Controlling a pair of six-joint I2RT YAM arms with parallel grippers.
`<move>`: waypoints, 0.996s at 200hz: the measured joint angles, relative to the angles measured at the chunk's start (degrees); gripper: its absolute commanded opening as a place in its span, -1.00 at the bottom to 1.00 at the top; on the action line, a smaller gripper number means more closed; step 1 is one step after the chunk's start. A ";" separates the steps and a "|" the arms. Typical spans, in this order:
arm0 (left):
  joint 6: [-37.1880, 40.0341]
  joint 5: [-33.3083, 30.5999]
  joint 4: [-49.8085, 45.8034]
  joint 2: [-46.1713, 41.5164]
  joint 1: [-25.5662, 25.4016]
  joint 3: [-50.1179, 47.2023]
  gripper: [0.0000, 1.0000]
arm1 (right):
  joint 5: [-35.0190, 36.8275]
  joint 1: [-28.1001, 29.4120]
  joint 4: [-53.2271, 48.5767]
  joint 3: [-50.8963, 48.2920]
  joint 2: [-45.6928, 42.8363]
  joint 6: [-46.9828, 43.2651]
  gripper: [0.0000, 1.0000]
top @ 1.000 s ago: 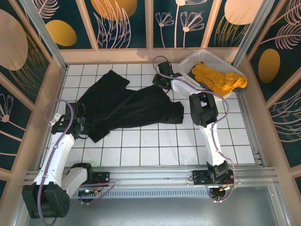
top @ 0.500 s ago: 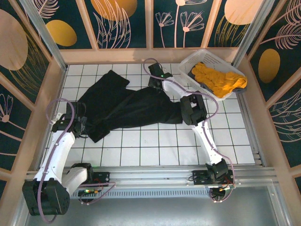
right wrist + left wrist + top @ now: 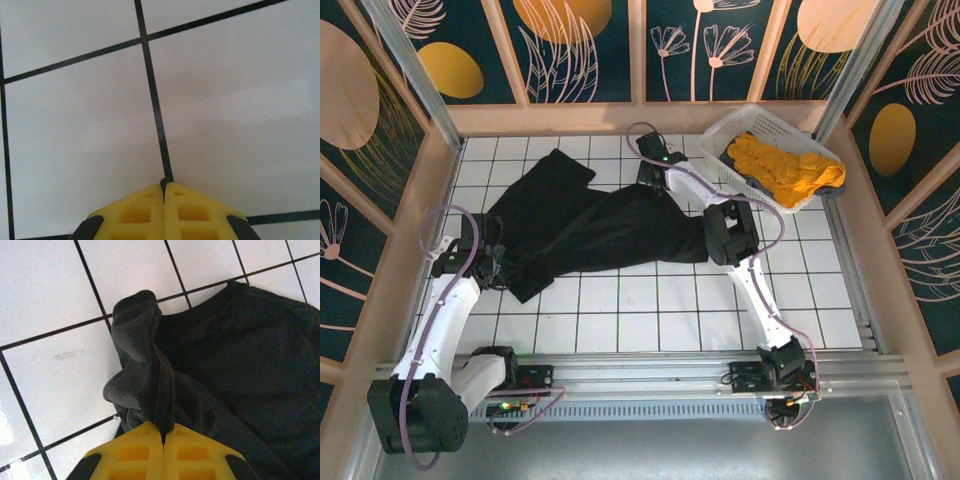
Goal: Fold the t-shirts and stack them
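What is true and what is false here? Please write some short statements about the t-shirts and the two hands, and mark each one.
1. The left hand is shut on a fold of the black t-shirt. True.
2. The orange t-shirt lies flat on the table. False: it is bunched in the white basket.
3. The right hand is wide open. False: its fingers are shut together over bare tile.
4. The black t-shirt lies unfolded on the table. True.

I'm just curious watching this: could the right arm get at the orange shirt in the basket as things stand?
Probably yes. The orange shirt lies on top in the open basket, beside the right arm, with nothing covering it.
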 measured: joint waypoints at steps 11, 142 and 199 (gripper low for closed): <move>0.85 0.04 0.09 0.59 0.00 0.96 -1.00 | -0.68 -0.46 0.17 -2.36 -2.03 0.15 -1.00; 3.80 5.27 3.65 9.27 1.49 25.81 -1.00 | -10.47 -9.66 7.30 -15.30 -33.88 3.26 -1.00; 2.54 0.20 4.33 1.64 1.57 34.97 -1.00 | -11.34 -11.32 13.64 -27.69 -51.71 3.89 -1.00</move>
